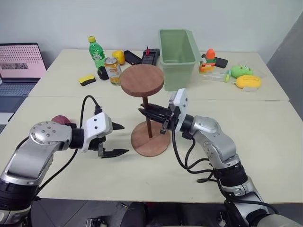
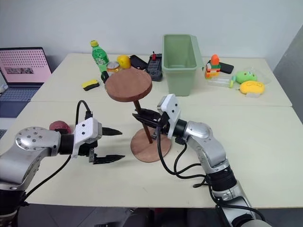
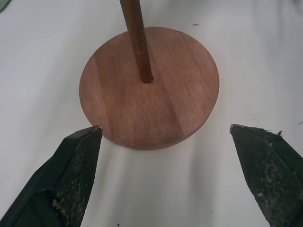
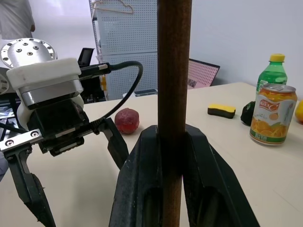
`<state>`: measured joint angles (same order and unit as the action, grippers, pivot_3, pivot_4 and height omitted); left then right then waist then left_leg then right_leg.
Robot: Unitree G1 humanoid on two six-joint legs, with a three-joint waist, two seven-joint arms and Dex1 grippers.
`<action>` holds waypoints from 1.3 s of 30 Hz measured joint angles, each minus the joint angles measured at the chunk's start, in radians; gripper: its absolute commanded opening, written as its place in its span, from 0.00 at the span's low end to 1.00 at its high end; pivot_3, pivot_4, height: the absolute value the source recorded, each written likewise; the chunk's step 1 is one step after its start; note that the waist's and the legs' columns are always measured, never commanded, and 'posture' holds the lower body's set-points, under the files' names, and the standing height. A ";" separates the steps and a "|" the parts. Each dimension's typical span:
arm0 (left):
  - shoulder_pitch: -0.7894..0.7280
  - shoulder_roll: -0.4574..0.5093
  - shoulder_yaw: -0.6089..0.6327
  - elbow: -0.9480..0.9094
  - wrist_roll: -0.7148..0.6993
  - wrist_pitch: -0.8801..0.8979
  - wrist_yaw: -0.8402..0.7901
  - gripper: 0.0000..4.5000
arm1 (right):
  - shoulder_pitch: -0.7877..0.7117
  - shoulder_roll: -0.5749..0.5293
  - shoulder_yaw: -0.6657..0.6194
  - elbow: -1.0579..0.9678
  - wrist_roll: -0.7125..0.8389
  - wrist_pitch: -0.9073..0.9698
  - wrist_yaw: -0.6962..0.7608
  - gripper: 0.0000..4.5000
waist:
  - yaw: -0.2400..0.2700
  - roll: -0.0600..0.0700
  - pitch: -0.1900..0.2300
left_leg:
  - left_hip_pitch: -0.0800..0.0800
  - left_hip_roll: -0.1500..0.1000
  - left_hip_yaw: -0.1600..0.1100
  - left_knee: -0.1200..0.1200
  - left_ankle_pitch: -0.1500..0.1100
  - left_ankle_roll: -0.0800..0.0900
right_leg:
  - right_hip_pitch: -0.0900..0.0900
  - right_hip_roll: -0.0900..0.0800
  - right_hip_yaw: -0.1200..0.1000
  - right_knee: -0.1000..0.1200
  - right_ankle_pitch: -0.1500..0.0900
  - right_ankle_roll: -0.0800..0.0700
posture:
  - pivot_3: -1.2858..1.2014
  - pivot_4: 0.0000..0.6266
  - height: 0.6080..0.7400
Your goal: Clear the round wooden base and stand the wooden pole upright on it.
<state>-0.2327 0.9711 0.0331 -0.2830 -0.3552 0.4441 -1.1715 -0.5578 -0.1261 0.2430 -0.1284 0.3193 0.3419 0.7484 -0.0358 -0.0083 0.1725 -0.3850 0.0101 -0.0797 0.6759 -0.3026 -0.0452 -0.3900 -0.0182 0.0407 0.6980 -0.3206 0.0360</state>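
The round wooden base (image 1: pixel 150 139) lies flat at the middle of the near table. The wooden pole (image 1: pixel 147 118) stands in its centre hole, slightly tilted, with its fixed disc (image 1: pixel 142 80) at the top. My right gripper (image 1: pixel 147 112) reaches in from the right and is shut on the pole's rod (image 4: pixel 173 71) about halfway up. My left gripper (image 1: pixel 126 138) hovers just left of the base, open, with nothing between its fingers. In the left wrist view the base (image 3: pixel 156 109) and the foot of the pole (image 3: pixel 137 38) lie just beyond its fingertips (image 3: pixel 85 146).
A green bin (image 1: pixel 178 52) stands behind the pole. A drink can (image 1: pixel 113 71), a green bottle (image 1: pixel 96 52), a yellow sponge (image 1: pixel 86 80) and small items sit at the back left, toys (image 1: pixel 248 81) at the back right. A red fruit (image 1: pixel 60 120) lies behind my left arm. A laptop (image 1: pixel 19 61) is at far left.
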 measured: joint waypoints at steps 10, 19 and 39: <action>0.014 -0.001 0.001 0.026 0.002 -0.042 0.000 1.00 | 0.000 -0.012 0.017 0.022 -0.021 -0.053 0.020 0.05 | 0.000 0.000 0.000 | 0.001 0.000 0.000 0.000 0.000 0.000 | 0.001 0.000 0.000 0.000 0.000 0.000 | 0.52 0.24 1.00; 0.018 -0.001 0.001 0.028 0.002 -0.044 0.001 1.00 | 0.030 -0.034 0.022 -0.014 -0.019 -0.039 0.041 0.05 | 0.001 0.000 0.000 | 0.001 0.000 0.000 0.000 0.000 0.000 | 0.001 0.000 0.000 0.000 0.000 0.000 | 0.52 0.24 1.00; 0.018 -0.002 0.001 0.040 0.004 -0.062 0.002 1.00 | 0.023 -0.023 0.042 0.028 -0.034 -0.033 0.008 0.05 | 0.001 0.000 -0.001 | 0.003 0.000 0.000 0.000 0.000 0.000 | 0.002 0.000 0.000 0.000 0.000 0.000 | 0.52 0.24 1.00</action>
<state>-0.2149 0.9687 0.0341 -0.2429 -0.3511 0.3821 -1.1696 -0.5344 -0.1495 0.2850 -0.1005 0.2858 0.3089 0.7567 -0.0348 -0.0087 0.1718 -0.3817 0.0102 -0.0795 0.6757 -0.3026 -0.0451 -0.3876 -0.0182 0.0411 0.6982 -0.3206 0.0360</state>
